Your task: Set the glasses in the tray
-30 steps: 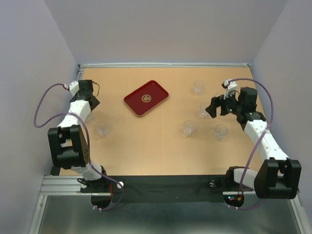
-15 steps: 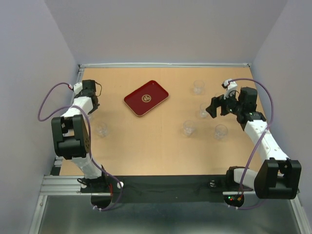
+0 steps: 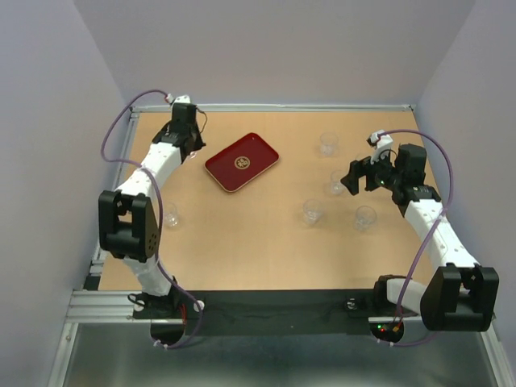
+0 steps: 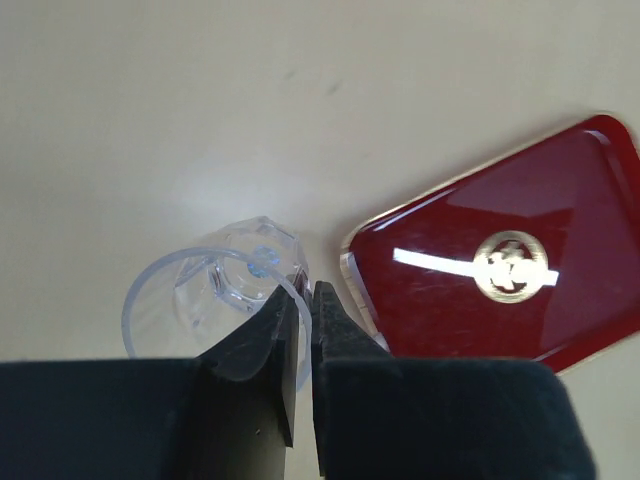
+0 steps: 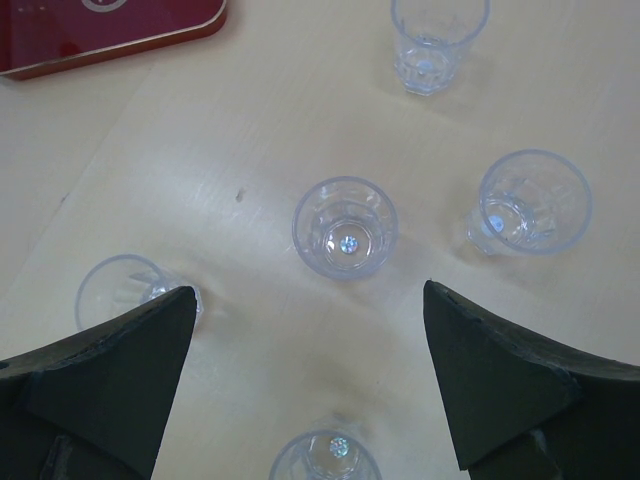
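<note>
Five clear glasses (image 5: pixel 345 227) upright on a tan table (image 5: pixel 250 130), seen past wide-spread black fingers (image 5: pixel 110 370); corner of a red tray (image 5: pixel 110 35) at top left.

The top camera sits above and behind my bases, looking down and forward over the whole desk (image 3: pixel 242 242) from far enough off to take in both my arms. My left wrist camera looks almost straight down past my left hand (image 4: pixel 303 300) from very near. One glass (image 4: pixel 240 270), pinched at its rim, and a corner of the tray (image 4: pixel 580 200) fill most of that view. My right wrist camera hangs higher, looking down between the spread fingers of my right hand (image 5: pixel 310 292) onto a cluster of glasses (image 5: pixel 345 225), and the tray's edge cuts its upper left corner. The tray shows in all three views. The overhead view also shares the cluster with the right wrist view.
</note>
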Robot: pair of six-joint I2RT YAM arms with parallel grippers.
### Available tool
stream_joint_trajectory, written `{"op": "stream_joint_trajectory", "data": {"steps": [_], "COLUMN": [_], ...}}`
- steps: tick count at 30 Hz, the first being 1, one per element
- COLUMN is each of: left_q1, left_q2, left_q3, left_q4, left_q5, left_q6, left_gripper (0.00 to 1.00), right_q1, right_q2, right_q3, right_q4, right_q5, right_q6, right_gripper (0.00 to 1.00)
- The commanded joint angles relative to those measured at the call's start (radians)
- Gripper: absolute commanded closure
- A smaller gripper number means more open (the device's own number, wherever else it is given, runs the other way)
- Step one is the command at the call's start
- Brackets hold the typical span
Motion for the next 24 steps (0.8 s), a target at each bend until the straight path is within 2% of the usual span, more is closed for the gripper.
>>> {"op": "stream_joint_trajectory", "data": {"steps": [1, 4, 8, 11, 17, 24], "left_q1": [-0.082, -0.148, -0.215, -0.257, -0.295, -0.315], "left_q2": [0.109, 0.239, 0.436, 0.517, 0.655, 0.731], "left_q3": [0.194, 0.319, 0.588, 0.742, 0.893, 0.965], "left_q4": [0.033, -0.017, -0.113, -0.183, -0.219, -0.225], "left_q5": [0.139, 0.150, 0.150, 0.153, 0.173, 0.193], "left_q6": [0.104, 0.140, 0.167, 0.178, 0.174, 0.157], "left_gripper": [1.00, 1.00, 1.00, 1.00, 1.00, 1.00], "right_q1": [-0.001, -0.001, -0.001, -0.001, -0.001, -0.001], "right_q2": [-0.021, -0.020, -0.015, -0.014, -0.007, -0.006], "right_q3": [0.020, 0.019, 0.019, 0.017, 0.019, 0.020], "right_q4": [0.011, 0.011, 0.009, 0.011, 0.011, 0.009], "right_q5": [0.000, 0.000, -0.006, -0.006, -0.003, -0.003], "right_q6": [-0.022, -0.027, -0.027, -0.027, -0.030, -0.028], "right_gripper": [0.00, 0.00, 0.00, 0.00, 0.00, 0.00]}}
